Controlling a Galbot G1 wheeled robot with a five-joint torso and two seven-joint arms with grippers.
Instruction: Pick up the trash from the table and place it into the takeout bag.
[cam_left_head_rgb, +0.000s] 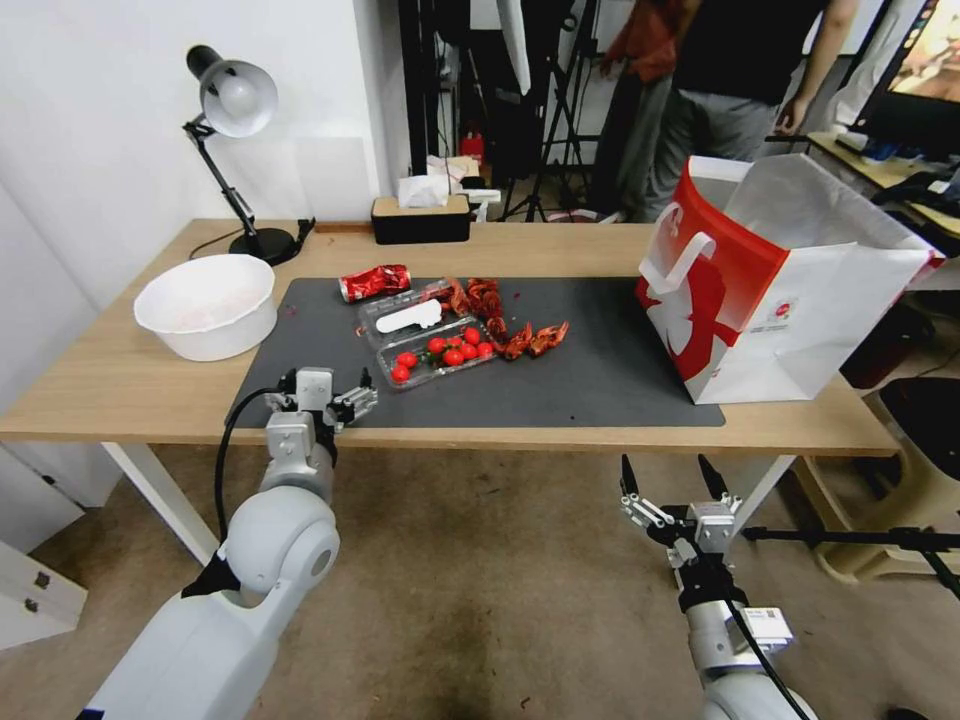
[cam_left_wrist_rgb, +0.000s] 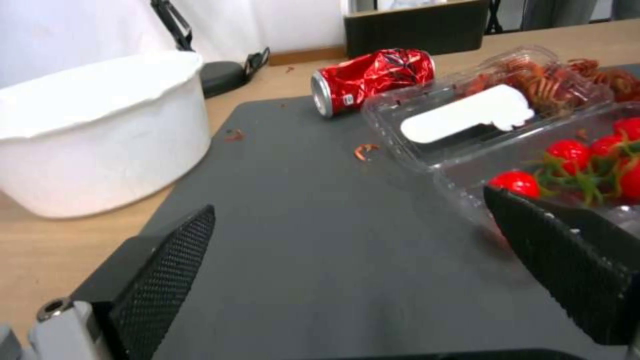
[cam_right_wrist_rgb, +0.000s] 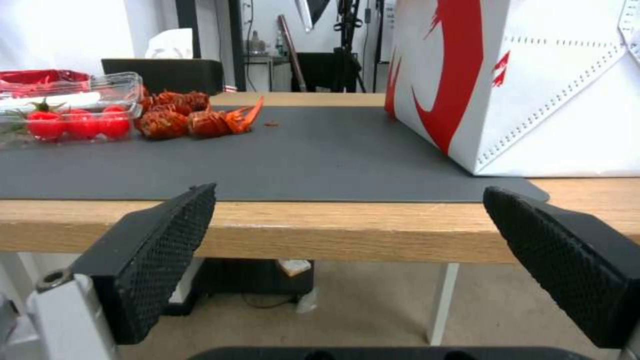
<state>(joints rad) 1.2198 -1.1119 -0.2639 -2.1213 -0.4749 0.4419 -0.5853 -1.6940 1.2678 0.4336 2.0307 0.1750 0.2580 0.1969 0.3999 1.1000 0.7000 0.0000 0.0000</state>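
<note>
Both sets of jaws stand wide apart and grip nothing. From the head camera, your left gripper (cam_left_head_rgb: 322, 392) sits over the near edge of the grey mat (cam_left_head_rgb: 600, 370) on the table (cam_left_head_rgb: 100, 390), while your right gripper (cam_left_head_rgb: 672, 478) hangs below the table's front edge, off the tabletop. On the mat you have the crushed red can (cam_left_head_rgb: 375, 282), then an open clear plastic box (cam_left_head_rgb: 430, 340) holding red cherry tomatoes (cam_left_head_rgb: 445, 350), with a scatter of red crayfish shells (cam_left_head_rgb: 520, 335) just beside it. The takeout bag (cam_left_head_rgb: 780, 290) stands upright and open-mouthed at the mat's right end; the large white bowl (cam_left_head_rgb: 205, 305) sits off the mat to the left.

Left wrist camera gives you a closer view: small red crumbs (cam_left_wrist_rgb: 365, 150) on the mat near the can (cam_left_wrist_rgb: 373, 80), and a white label (cam_left_wrist_rgb: 467, 112) on the box lid.

Right wrist camera looks level with the table edge (cam_right_wrist_rgb: 320, 225): shells (cam_right_wrist_rgb: 193, 120) and tomatoes (cam_right_wrist_rgb: 80, 125) far side, bag wall (cam_right_wrist_rgb: 533, 85) close by.
</note>
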